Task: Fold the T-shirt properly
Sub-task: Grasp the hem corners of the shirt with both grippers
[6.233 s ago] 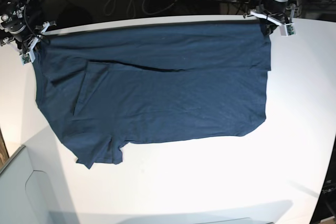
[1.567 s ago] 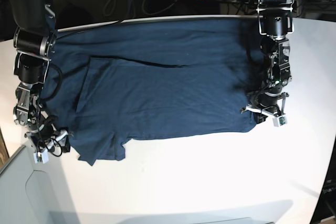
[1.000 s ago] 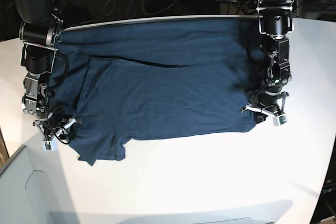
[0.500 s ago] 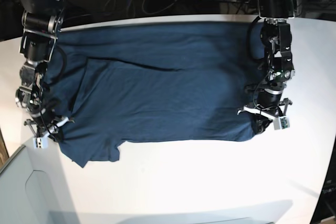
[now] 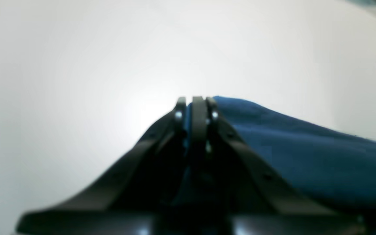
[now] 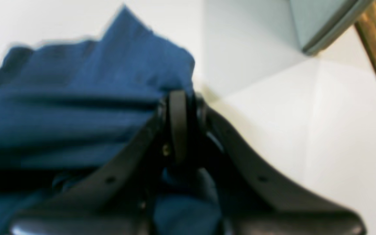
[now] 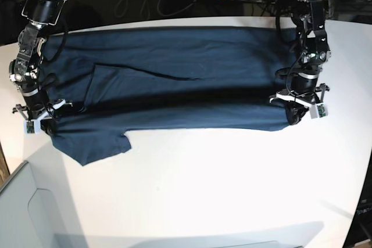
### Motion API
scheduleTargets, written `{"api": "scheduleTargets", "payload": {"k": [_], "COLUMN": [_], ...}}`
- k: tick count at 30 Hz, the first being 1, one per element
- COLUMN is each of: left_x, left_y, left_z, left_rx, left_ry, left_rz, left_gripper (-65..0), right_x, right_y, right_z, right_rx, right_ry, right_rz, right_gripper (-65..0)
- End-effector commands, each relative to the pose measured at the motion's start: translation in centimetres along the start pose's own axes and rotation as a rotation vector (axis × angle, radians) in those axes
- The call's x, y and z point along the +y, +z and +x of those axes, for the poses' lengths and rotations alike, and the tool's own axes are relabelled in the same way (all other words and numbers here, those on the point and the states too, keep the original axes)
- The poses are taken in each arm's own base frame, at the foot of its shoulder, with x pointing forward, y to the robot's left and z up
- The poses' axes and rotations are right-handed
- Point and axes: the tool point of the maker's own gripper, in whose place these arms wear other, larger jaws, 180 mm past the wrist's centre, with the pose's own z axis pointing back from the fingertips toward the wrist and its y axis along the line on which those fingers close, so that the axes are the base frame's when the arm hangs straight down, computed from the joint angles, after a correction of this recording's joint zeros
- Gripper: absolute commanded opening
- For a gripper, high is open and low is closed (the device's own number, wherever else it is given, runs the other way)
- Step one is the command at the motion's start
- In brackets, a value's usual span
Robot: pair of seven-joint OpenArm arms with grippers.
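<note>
Because a fold needs both ends of one edge carried together, the left gripper [image 7: 298, 108] and the right gripper [image 7: 36, 118] are each clamped shut on the near edge of the T-shirt [image 7: 174, 79] — one toward either side edge of the table [image 7: 232, 190]. The cloth is draped from the table's far edge to the raised near edge. Two grippers, one shirt and one sleeve hanging loose are counted.
</note>
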Motion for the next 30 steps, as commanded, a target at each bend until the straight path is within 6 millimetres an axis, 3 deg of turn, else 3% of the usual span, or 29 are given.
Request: {"api": "scheduleTargets", "payload": {"k": [1, 7, 13, 16, 17, 21, 24, 30], "left_x": [-0.1, -0.1, -0.2, -0.2, -0.2, -0.5, -1.0, -1.2], "left_y": [0.0, 0.8, 1.3, 1.4, 1.5, 1.6, 1.7, 0.9], "left_z": [2.1, -0.9, -2.4, -3.4, -3.8, -3.8, -2.6, -1.3], "left_rx": [-0.065, -0.003, 0.028, 0.091, 0.121, 0.139, 0.110, 0.079], "left_ry": [-0.008, 0.020, 0.027, 0.027, 0.027, 0.023, 0.015, 0.021], "left_rz": [-0.007, 0.003, 0.004, 0.005, 0.005, -0.002, -0.016, -0.016], "left_gripper": [-65.0, -65.0, -65.0, -65.0, -63.3, -44.0, -33.7, -31.9], "right_x": [-1.0, -0.6, -0.4, -0.4, -0.6, -0.5, -0.5, 0.2], "right_y": [0.5, 2.3, 2.7, 2.7, 2.8, 3.0, 3.1, 3.2], "right_z": [1.9, -1.6, -3.0, -4.0, -4.2, -3.0, -1.4, 0.0], "right_rx": [-0.061, 0.007, 0.053, 0.128, 0.141, 0.116, 0.083, 0.044], "right_ry": [0.013, 0.009, 0.009, 0.011, 0.010, 0.032, 0.055, 0.066], "right_rz": [-0.020, -0.019, -0.015, -0.017, -0.020, -0.022, -0.024, -0.018], "right_gripper": [-65.0, -65.0, -64.3, -55.5, -51.1, -34.8, -28.9, -27.7]}}
